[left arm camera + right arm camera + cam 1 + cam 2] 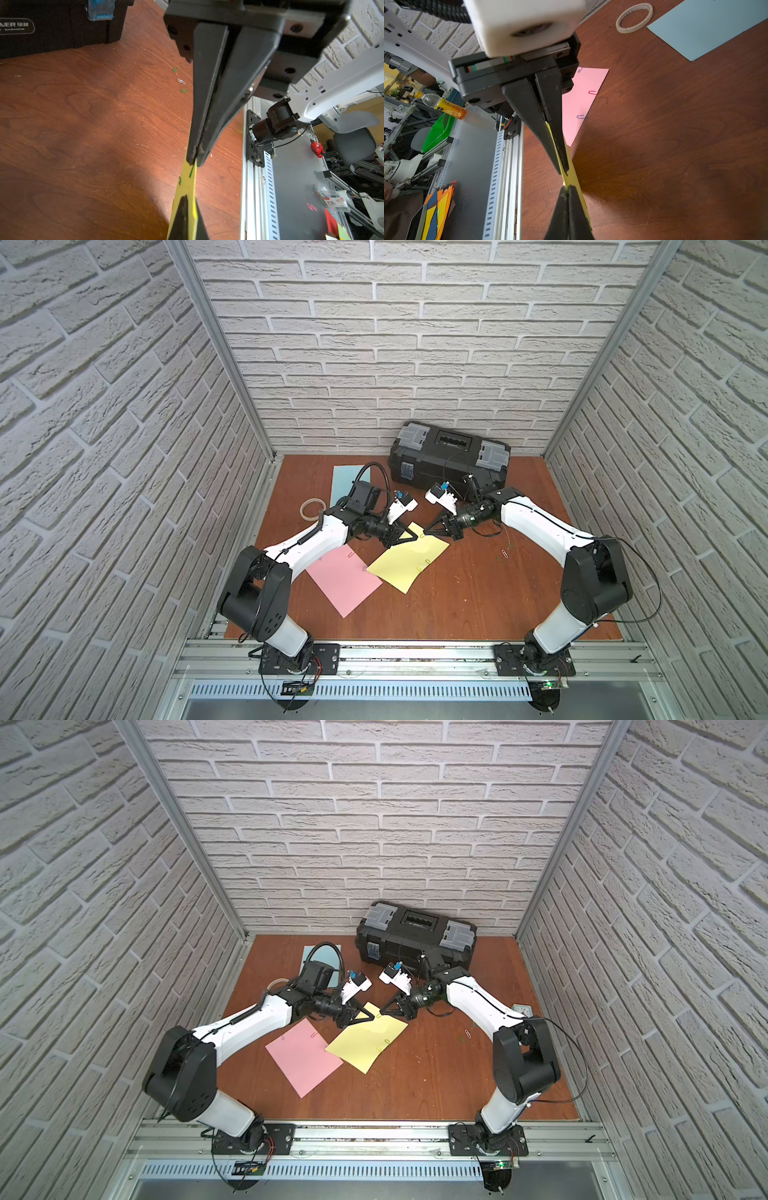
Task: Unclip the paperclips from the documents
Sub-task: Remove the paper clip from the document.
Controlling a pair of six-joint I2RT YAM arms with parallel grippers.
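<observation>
The yellow document [409, 562] lies mid-table with its far corner lifted. My left gripper [412, 536] is shut on that corner; in the left wrist view the sheet [187, 185] runs edge-on between its fingertips [185, 197]. My right gripper [424, 531] faces it tip to tip, shut on a green paperclip [191, 169] at the sheet's edge. Another green paperclip [179, 180] sits on the sheet just beside it. The pink document [581, 99] carries a blue clip [581, 116] and a red one [592, 92]. The light blue document [345, 483] lies at the back left.
A black toolbox [449, 456] stands against the back wall. A cream tape roll [312, 508] lies left of my left arm. Loose paperclips [503, 553] lie on the brown table [457, 605] under my right arm. The aluminium rail [415, 655] runs along the front.
</observation>
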